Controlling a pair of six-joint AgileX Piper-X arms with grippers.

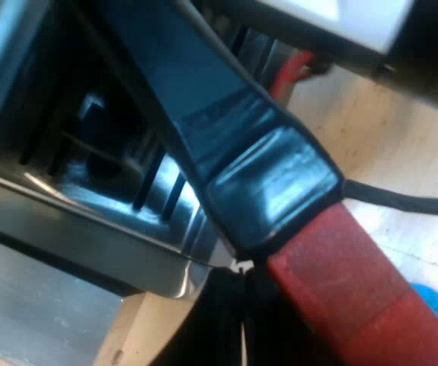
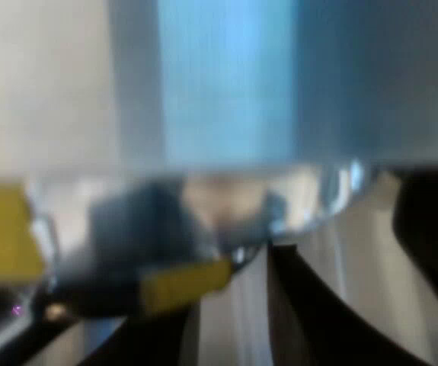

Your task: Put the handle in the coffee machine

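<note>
Left gripper point(image 1: 238, 313) sits right at the handle point(image 1: 279, 175), can't tell if it's pinching. Looks stiff, slick, probably front-heavy, so I'd grip the dark part by the red end point(image 1: 356, 290).

Handle point(image 1: 268, 171), glossy dark with red end, slants close across the machine point(image 1: 89, 221) at its slotted steel tray; metal head hidden.

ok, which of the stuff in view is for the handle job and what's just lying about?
For the job: the holder's dark handle with its red end; the espresso machine, its metal front close behind the handle.
Lying about: a blue thing beside the red end, too little showing to name; the wooden table.
</note>
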